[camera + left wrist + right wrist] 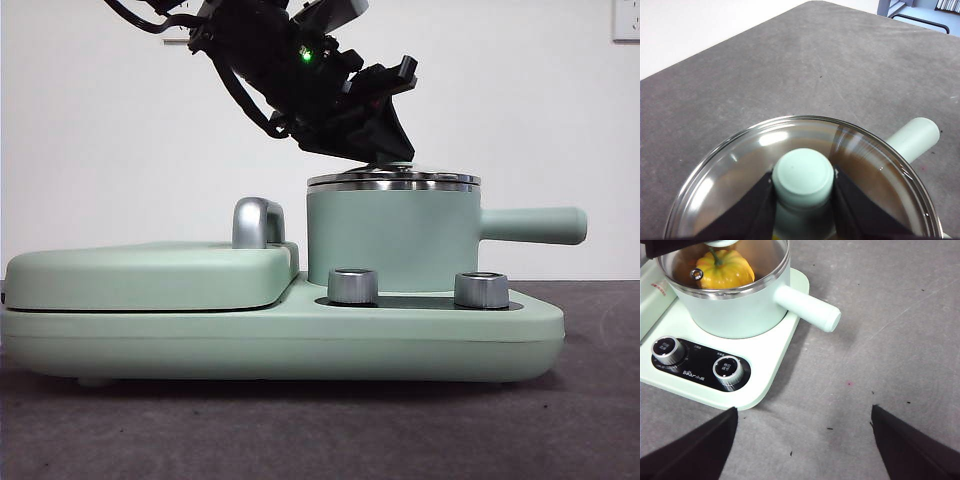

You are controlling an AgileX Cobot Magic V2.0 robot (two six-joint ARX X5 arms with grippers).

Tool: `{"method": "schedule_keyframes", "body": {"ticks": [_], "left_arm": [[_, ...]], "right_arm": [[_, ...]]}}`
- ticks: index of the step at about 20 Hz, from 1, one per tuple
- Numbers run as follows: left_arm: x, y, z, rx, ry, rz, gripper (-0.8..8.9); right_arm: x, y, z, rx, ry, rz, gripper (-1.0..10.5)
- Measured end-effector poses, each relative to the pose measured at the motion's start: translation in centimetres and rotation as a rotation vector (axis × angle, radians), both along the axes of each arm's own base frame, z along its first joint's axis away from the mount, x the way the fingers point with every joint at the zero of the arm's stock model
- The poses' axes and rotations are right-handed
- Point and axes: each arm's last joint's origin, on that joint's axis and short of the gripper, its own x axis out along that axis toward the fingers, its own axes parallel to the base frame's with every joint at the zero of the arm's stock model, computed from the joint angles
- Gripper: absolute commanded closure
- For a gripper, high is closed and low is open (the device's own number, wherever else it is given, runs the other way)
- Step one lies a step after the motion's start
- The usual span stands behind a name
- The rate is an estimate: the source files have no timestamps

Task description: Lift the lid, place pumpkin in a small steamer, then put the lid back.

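So, left gripper (802, 200): I clamped the knob (803, 177), holding the lid (805, 172) still.
Lid: sat on the small steamer (390, 240).
Pumpkin (724, 269): lay inside, under glass.
Right gripper (802, 440): I held it wide, empty, away.

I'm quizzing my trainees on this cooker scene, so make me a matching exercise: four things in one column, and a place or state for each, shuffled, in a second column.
Column one:
1. pumpkin
2. lid
3. left pincer
4. right pincer

Column two:
A. open, above the bare table beside the cooker
B. lying on the small steamer's rim
C. shut on the lid's knob
D. inside the small steamer, seen through the glass

Pairs: 1-D, 2-B, 3-C, 4-A
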Motion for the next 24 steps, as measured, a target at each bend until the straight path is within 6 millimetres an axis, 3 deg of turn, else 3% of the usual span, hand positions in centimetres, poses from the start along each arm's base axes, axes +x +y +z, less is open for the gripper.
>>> {"method": "schedule_keyframes", "body": {"ticks": [5,10,12,17,21,24], "left_arm": [[0.0,0.0,0.0,0.002,0.005,0.0,5.33],[-0.1,0.0,0.0,0.005,0.009,-0.001,5.23],[-0.7,0.5,0.9,0.015,0.02,-0.001,5.24],[-3.7,4.5,6.8,-0.049,0.042,0.052,5.24],[-4.5,7.5,7.1,-0.038,0.236,0.167,5.24],[-5.9,9.1,7.3,-0.049,0.264,0.194,5.24]], "right_arm": [[0.0,0.0,0.0,0.0,0.0,0.0,5.4],[0.0,0.0,0.0,0.0,0.0,0.0,5.4],[0.0,0.0,0.0,0.0,0.0,0.0,5.4],[0.0,0.0,0.0,0.002,0.0,0.002,5.4],[0.6,0.5,0.2,0.033,-0.004,0.044,5.4],[1.8,1.4,0.2,0.048,-0.002,0.095,5.4]]}}
